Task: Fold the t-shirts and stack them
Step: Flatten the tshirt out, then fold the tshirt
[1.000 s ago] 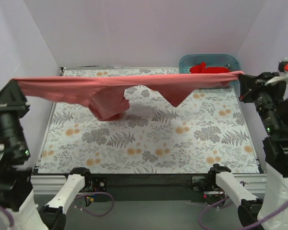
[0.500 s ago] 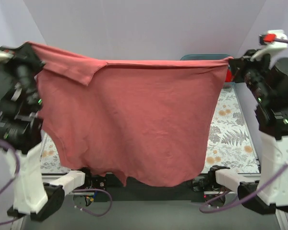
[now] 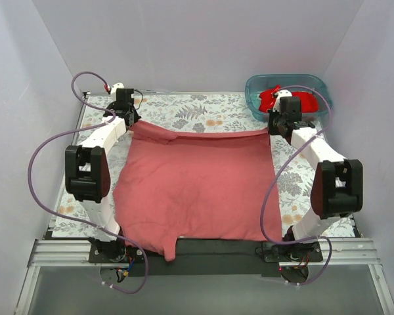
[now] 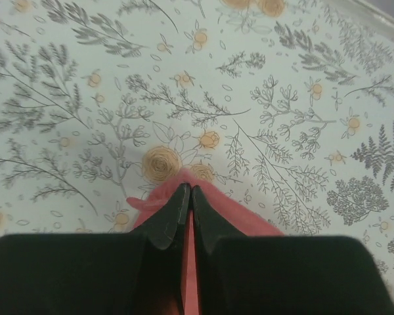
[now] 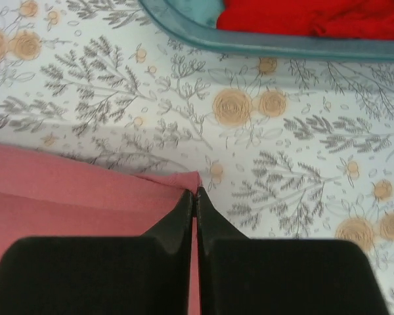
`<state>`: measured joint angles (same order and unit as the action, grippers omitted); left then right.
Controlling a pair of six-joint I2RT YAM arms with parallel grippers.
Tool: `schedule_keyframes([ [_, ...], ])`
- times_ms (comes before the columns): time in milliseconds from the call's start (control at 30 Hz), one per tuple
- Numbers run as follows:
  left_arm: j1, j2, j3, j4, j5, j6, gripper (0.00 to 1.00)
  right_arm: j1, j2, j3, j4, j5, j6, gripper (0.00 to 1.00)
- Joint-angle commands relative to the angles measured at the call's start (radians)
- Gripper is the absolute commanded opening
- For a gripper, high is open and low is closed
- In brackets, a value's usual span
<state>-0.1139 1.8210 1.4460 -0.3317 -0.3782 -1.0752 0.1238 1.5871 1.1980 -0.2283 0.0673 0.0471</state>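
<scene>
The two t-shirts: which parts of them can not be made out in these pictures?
- Top view: the red t-shirt lies bunched in the teal tub, partly behind the right arm; its shape is unreadable.
- Right wrist view: the top edge cuts it off.
- Left wrist view: the left gripper covers the salmon t-shirt except one corner.
- Top view: its sleeves are not distinguishable among the folds.

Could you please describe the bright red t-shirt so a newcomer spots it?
Look to the table's far right corner, where a teal tub sits. The bright red t-shirt lies crumpled inside it, unlike the duller salmon t-shirt held up by both grippers over mid-table.
</scene>
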Motion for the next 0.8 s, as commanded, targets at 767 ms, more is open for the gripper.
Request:
schedule_keyframes([
  [767, 0.031, 0.101, 0.271, -0.23, 0.246, -0.169, 0.0, -0.058, 0.224, 0.186, 0.179, -0.024, -0.044, 0.01],
])
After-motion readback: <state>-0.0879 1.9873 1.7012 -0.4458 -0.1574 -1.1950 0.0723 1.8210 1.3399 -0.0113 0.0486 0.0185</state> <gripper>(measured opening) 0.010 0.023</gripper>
